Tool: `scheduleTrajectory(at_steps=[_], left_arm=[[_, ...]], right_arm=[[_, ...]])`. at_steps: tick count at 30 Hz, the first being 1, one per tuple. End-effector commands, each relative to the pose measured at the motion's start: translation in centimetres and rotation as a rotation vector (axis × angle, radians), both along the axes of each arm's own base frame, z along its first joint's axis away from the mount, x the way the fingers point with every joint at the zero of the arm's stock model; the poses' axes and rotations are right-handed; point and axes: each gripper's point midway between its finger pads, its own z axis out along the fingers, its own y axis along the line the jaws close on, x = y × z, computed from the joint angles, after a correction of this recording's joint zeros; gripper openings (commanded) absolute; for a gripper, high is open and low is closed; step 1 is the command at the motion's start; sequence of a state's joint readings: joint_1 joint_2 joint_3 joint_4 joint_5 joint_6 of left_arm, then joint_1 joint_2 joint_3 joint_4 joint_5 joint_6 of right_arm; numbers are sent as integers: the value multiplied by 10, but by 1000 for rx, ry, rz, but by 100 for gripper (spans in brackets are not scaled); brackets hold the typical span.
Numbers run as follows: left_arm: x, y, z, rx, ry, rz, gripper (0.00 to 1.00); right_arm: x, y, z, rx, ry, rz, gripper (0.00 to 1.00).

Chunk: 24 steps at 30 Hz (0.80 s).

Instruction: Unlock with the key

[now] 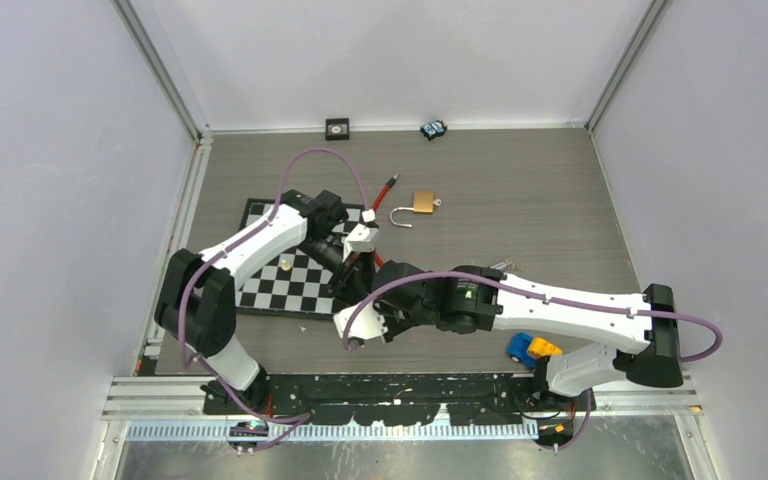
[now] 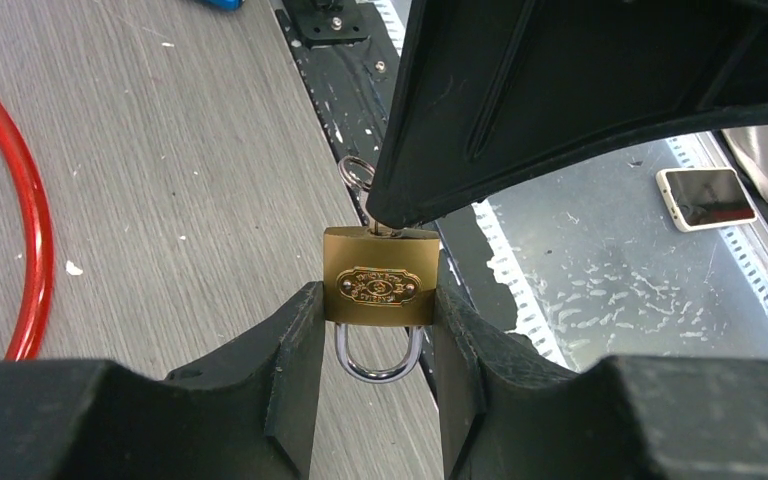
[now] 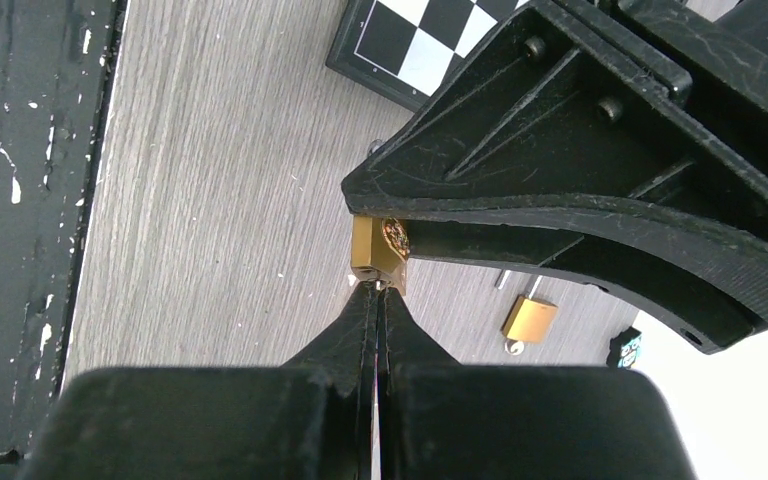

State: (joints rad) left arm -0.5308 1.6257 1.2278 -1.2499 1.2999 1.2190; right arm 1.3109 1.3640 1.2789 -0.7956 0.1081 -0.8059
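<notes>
Left gripper (image 2: 378, 330) jaws clamp the padlock (image 2: 379, 288), keyway at twelve o'clock, so the right gripper (image 3: 377, 293), jaws pinched on the key (image 2: 384, 229), can turn it.

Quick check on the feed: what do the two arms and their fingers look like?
The left arm and right arm have white shells with black joints. A purple cable loops along each. The fingers are matte black, scuffed, wedge-shaped.
</notes>
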Motion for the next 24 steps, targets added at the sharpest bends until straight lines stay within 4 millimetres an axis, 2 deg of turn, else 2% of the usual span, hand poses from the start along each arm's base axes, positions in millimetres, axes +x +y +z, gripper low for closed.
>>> scheduleTrajectory(at_steps=[1,6,10,18,19,21,24], left_arm=[[1,-10,29,-100,38,14,0],[1,-10,29,-106,37,14,0],[1,-8,27,-93,17,13,0],[4,-6,16,-51,-16,33,0],[4,-6,16,-50,-16,34,0],[5,-6,15,-46,-14,35,0],[5,-6,14,-42,-15,35,0]], right_arm=[[6,12,-4,51,-18,-41,1],[14,15,-8,78,-45,-90,1],[17,14,-3,105,-36,-122,2],[17,-6,16,152,84,-145,11],[15,-9,18,156,100,-139,16],[16,-17,21,158,108,-145,41],[12,-21,24,182,161,-142,56]])
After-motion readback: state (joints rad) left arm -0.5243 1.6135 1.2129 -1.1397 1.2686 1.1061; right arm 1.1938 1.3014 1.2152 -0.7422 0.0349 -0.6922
